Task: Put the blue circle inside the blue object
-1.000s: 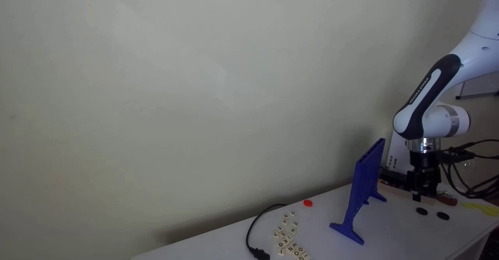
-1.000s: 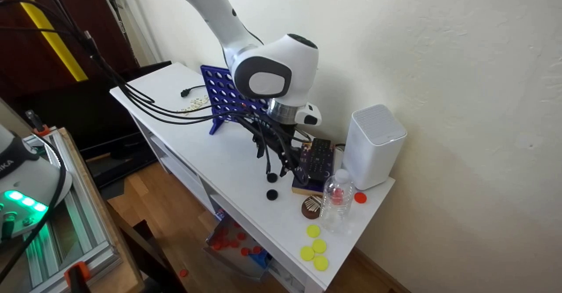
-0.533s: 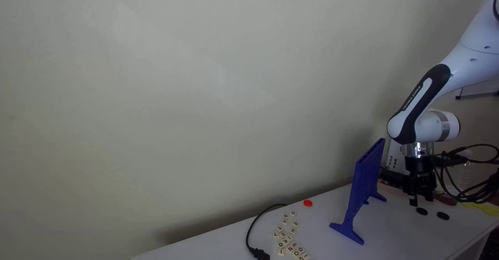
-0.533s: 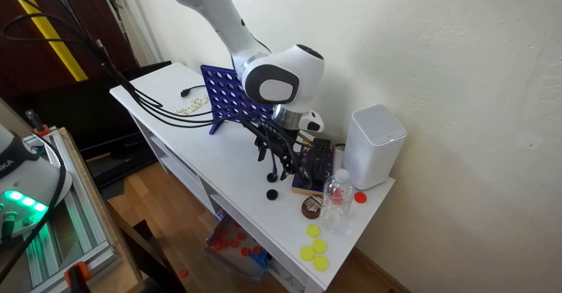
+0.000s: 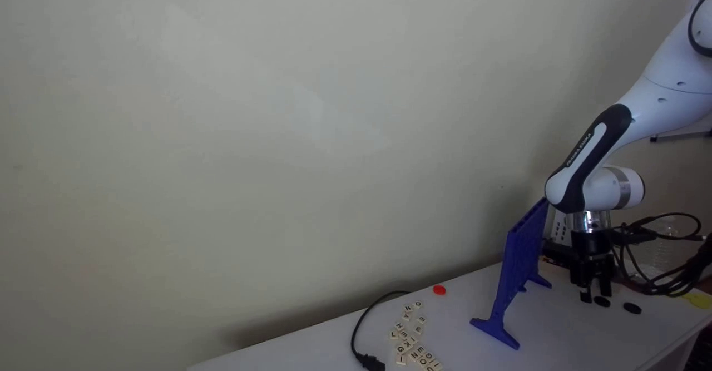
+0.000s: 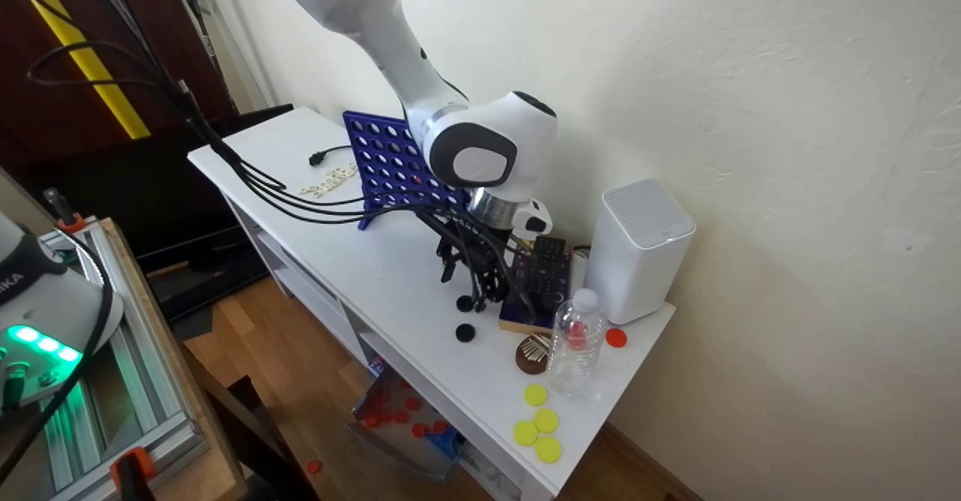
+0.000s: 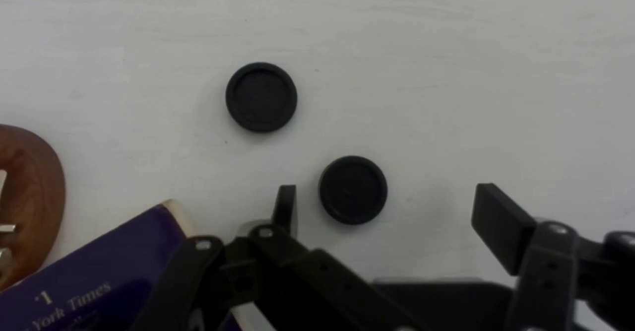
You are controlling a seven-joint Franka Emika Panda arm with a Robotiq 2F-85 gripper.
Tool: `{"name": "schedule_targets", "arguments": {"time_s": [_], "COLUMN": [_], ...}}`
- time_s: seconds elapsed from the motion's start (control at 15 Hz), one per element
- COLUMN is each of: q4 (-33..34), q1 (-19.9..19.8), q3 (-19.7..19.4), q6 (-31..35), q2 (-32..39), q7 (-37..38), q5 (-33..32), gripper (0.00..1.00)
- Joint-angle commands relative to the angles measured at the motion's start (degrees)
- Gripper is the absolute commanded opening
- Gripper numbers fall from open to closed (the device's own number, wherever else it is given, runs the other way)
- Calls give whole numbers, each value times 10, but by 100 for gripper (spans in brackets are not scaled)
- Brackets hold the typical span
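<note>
Plain pale wall [image 5: 278, 109] fills most of an exterior view, and against it stands the white surface [image 6: 398, 276] that carries the task's things. Over that surface the Franka arm [image 5: 601, 148] has just come lower, which I read as the reach for a pick-up: nothing is held, so any drop into the blue Connect Four grid [image 5: 520, 260], the task's blue object, is a step for later. The grid stands upright, apart from the jaws. Those point down and stand widely parted, with nothing in their grip. Seen from the wrist, a dark disc [image 7: 352, 190] lies flat on the surface in the gap between them, nearer one jaw than the other, bare white showing on both sides of it. Its colour is hard to judge in this dim light; it looks black, no disc in sight is plainly blue, and I take it for the task's circle with some doubt. Against a second ago, when the jaws hung higher in both exterior views, they are now closer down to it, and a grasp seems near. A second dark disc [image 7: 261, 97] lies near but outside the jaws; it has stayed put, as have the grid and the small letter tiles [image 5: 412, 340].
</note>
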Motion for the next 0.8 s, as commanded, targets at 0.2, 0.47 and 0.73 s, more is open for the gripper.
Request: {"name": "schedule_targets", "arguments": {"time_s": [0.2,0.47,0.73], "q4": [44,55,61], "q1": [-4,-3,-1], "q3": [7,7,5], "q6": [-41,-52,-62], "q2": [26,29,32], "q7": [22,26,27], "q5": [-25,-32,-35], "gripper": [70,52,62]}}
